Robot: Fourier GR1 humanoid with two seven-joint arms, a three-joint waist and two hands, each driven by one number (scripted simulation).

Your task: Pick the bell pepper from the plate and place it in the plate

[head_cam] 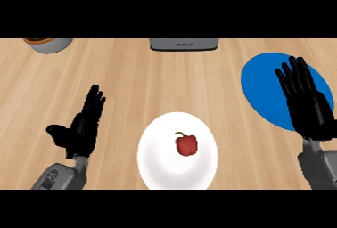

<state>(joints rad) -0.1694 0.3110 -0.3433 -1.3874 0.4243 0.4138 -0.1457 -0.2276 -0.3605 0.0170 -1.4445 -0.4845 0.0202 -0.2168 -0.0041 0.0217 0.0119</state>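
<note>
Bell pepper [186, 145], red with a short green stem pointing up and to the left, lies near the middle of the white plate [158, 160]. Nothing is touching it. The white plate sits on the pale wooden worktop [164, 80], close to the lower edge of the view, and serves as the landmark for everything else.

Up and to the right of the white plate, well apart from it, lies a blue plate [263, 84]. The right hand [308, 107] is over the blue plate's right part, covering some of it, with its fingers straight and spread, pointing away from the robot; it holds nothing. Its grey forearm [319, 167] comes in from the lower right corner, to the right of the white plate.

To the left of the white plate, apart from it, is the left hand [82, 127]. Its fingers are straight and close together, pointing up the view, and the thumb sticks out to the left; it too holds nothing. Its grey forearm [63, 176] comes in from below.

Far beyond the white plate, at the top edge of the worktop, a grey appliance [183, 44] with a dark lower edge shows only in part. Far up and to the left of the white plate stands a grey round container [49, 45] with an orange-brown rim, also cut off by the edge.
</note>
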